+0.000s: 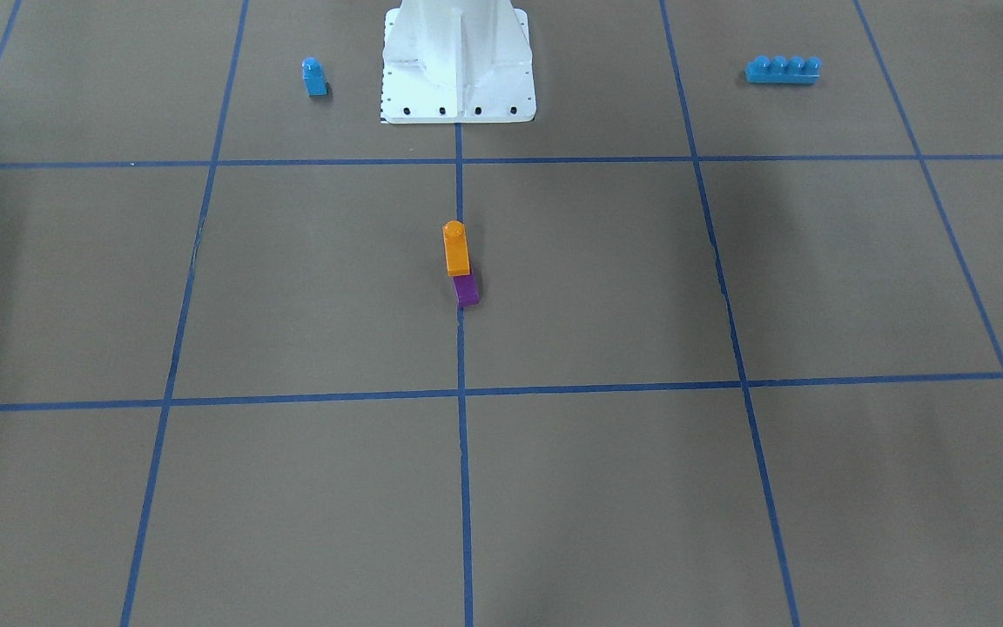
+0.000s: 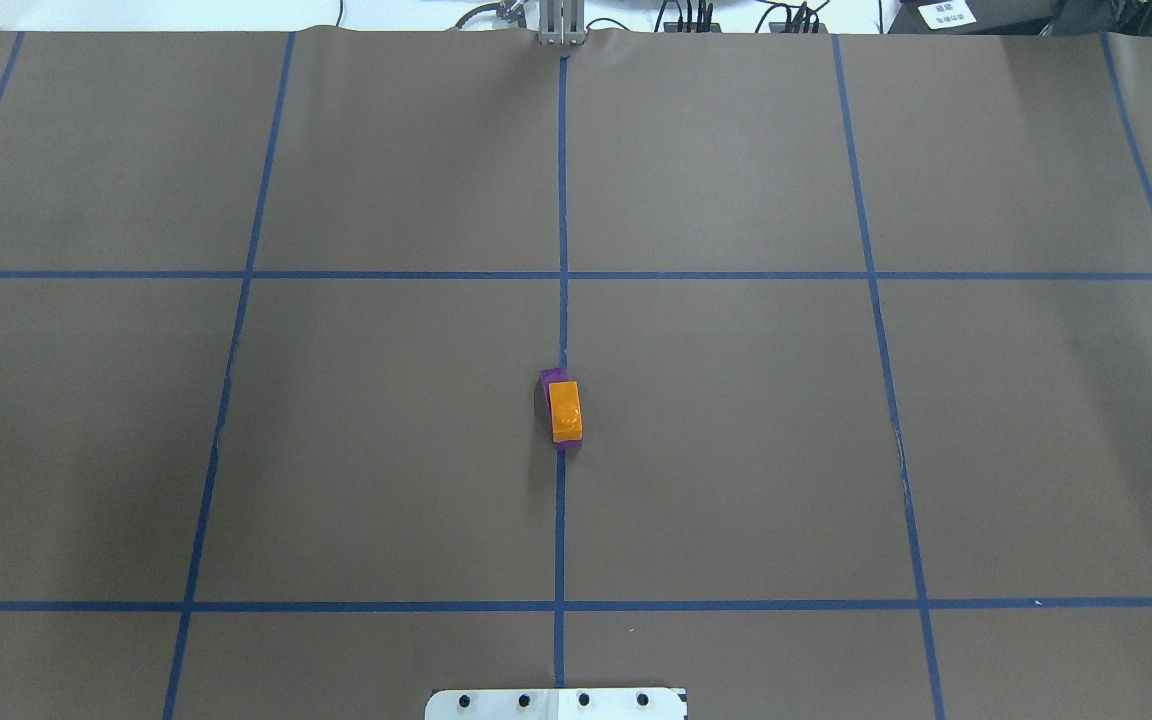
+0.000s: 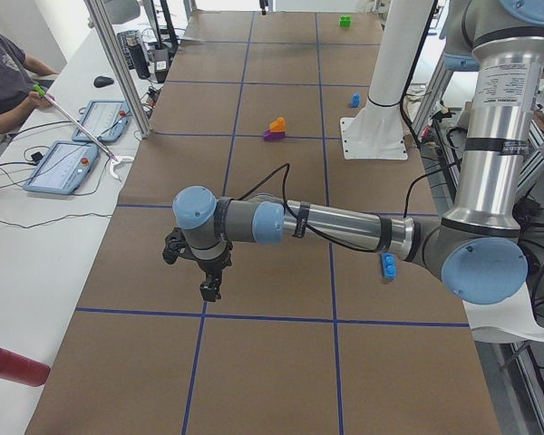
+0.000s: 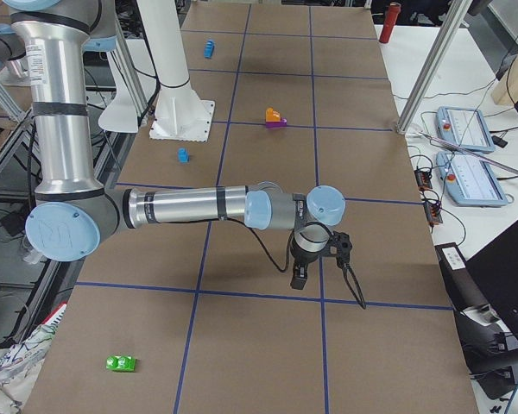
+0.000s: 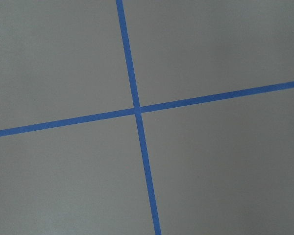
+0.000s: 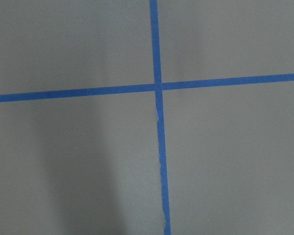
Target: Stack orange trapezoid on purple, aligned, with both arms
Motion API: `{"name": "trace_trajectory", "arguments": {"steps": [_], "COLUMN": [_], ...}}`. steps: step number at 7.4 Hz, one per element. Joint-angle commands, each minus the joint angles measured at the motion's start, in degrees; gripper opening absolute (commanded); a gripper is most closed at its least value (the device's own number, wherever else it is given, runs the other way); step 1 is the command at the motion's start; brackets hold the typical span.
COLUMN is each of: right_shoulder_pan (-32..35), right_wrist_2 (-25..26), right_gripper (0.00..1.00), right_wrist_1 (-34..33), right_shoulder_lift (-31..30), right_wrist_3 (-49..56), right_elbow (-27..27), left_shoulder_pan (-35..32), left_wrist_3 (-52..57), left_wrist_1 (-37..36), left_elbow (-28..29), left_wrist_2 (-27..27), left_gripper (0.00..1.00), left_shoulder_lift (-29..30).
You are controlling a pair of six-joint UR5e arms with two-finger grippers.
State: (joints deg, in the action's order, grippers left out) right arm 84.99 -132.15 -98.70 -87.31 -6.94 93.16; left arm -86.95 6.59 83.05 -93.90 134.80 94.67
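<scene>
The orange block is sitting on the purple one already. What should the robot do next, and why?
Probably just park and stop: the orange trapezoid rests on the purple, and the left gripper and right gripper hang far from it. Purple peeks out slightly, so alignment may be imperfect.

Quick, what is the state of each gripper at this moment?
Left gripper: empty, well above the table; whether open or closed cannot be told, as it shows only in a side view.
Right gripper: empty, well above the table; whether open or closed cannot be told, as it shows only in a side view.
</scene>
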Motion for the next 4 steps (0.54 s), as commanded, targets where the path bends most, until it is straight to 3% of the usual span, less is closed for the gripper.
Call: {"name": "trace_trajectory", "arguments": {"steps": [1,4], "right_shoulder_pan": [0.0,0.0], "right_wrist_2": [0.0,0.0], "right_gripper": [1.0,1.0], "right_wrist_1": [0.0,0.1], "right_shoulder_lift": [0.0,0.0], "right_wrist_3": [0.0,0.0], "right_elbow": [0.1,0.1], "left_shoulder_pan": [0.0,0.0], "left_wrist_3": [0.1,0.1], "left_wrist_1": [0.0,0.0], "left_elbow": [-0.1,-0.4], "left_wrist_2": [-0.1,-0.2], "left_gripper": [1.0,1.0], "left_shoulder_lift": [0.1,0.1]}}
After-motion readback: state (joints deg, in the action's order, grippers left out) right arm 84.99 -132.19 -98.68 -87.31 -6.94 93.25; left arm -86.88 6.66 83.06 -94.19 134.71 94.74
